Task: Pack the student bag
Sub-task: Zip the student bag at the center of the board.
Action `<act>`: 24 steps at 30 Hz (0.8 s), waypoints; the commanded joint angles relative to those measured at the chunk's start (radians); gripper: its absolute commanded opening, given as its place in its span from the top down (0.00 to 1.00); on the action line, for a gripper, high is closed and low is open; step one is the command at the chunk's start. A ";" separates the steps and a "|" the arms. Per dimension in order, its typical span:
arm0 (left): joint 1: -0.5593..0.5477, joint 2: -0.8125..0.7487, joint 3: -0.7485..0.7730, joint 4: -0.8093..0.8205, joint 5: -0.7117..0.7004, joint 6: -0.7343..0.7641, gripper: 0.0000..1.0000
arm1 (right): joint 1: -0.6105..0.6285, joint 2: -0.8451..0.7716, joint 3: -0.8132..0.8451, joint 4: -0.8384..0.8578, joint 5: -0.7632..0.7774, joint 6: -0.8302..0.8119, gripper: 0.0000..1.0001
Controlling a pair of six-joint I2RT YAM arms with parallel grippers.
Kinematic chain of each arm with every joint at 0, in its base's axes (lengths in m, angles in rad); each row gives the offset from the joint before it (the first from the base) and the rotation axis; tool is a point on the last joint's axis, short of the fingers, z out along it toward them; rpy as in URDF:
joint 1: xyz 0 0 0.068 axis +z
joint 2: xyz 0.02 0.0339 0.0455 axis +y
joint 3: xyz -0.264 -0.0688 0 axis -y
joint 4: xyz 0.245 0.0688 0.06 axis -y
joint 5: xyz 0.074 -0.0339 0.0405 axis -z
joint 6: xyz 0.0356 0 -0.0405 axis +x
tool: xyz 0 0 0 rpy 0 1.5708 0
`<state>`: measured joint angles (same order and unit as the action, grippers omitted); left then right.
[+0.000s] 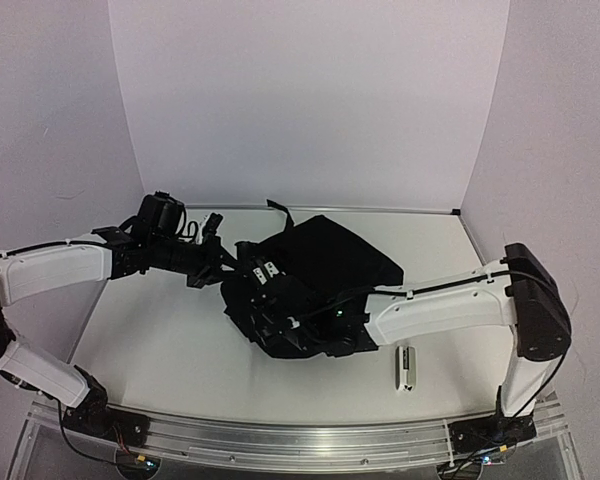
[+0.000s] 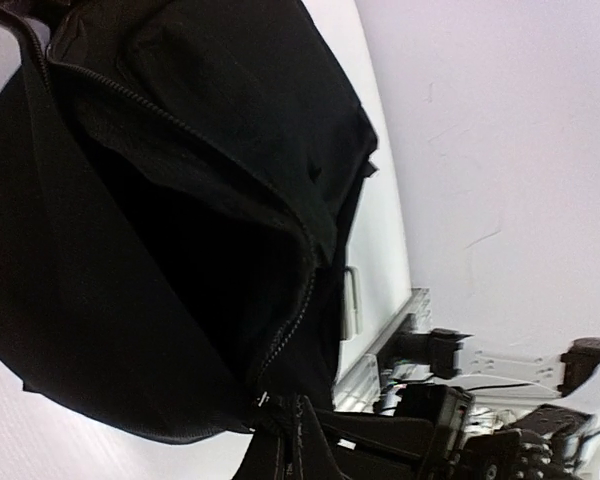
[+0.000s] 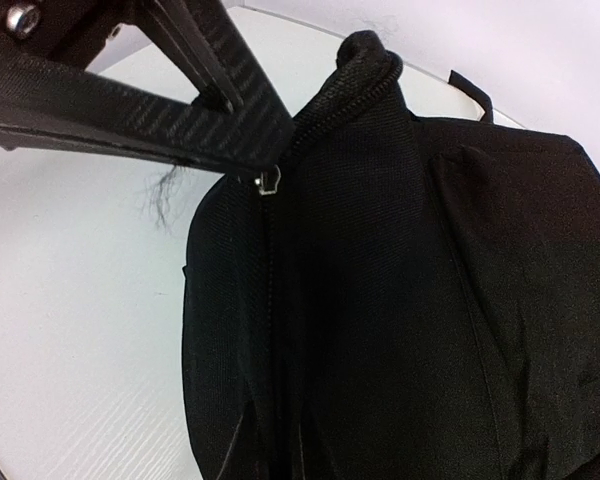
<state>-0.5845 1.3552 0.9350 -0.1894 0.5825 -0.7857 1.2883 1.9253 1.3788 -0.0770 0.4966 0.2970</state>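
The student bag (image 1: 330, 260) is a black fabric backpack lying in the middle of the table. My left gripper (image 1: 238, 268) is at its left end, shut on the fabric beside the zip's end (image 2: 263, 399). In the left wrist view the bag (image 2: 180, 150) gapes open along the zip, its inside dark. My right gripper (image 1: 285, 322) is on the bag's near side. In the right wrist view its dark fingers (image 3: 242, 430) pinch the zip seam of the bag (image 3: 460, 300). The left gripper's fingers (image 3: 180, 90) hold by the zip pull (image 3: 269, 182).
A small white and grey oblong item (image 1: 407, 367) lies on the table to the right of the bag, near the front edge; it also shows in the left wrist view (image 2: 351, 300). A black strap (image 1: 278, 210) sticks out behind the bag. White walls enclose the table.
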 commanded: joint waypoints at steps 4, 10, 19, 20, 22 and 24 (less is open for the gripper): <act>0.116 0.011 0.012 0.350 0.021 -0.168 1.00 | 0.049 -0.143 -0.137 -0.078 -0.007 0.118 1.00; 0.147 0.016 0.053 0.294 0.012 -0.122 1.00 | 0.062 -0.207 -0.195 -0.109 -0.016 0.165 1.00; 0.197 0.018 0.002 0.208 -0.039 -0.059 1.00 | 0.063 -0.315 -0.271 -0.136 -0.029 0.221 1.00; 0.210 0.014 -0.006 0.204 -0.046 -0.057 1.00 | 0.063 -0.327 -0.277 -0.144 -0.029 0.228 1.00; 0.234 0.001 -0.033 0.202 -0.069 -0.060 1.00 | 0.063 -0.356 -0.295 -0.158 -0.032 0.249 1.00; 0.259 -0.014 -0.058 0.210 -0.085 -0.061 1.00 | 0.063 -0.382 -0.312 -0.169 -0.036 0.267 1.00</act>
<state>-0.4381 1.3820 0.8928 -0.0758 0.7048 -0.8760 1.3246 1.6432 1.1101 -0.1026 0.4584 0.4941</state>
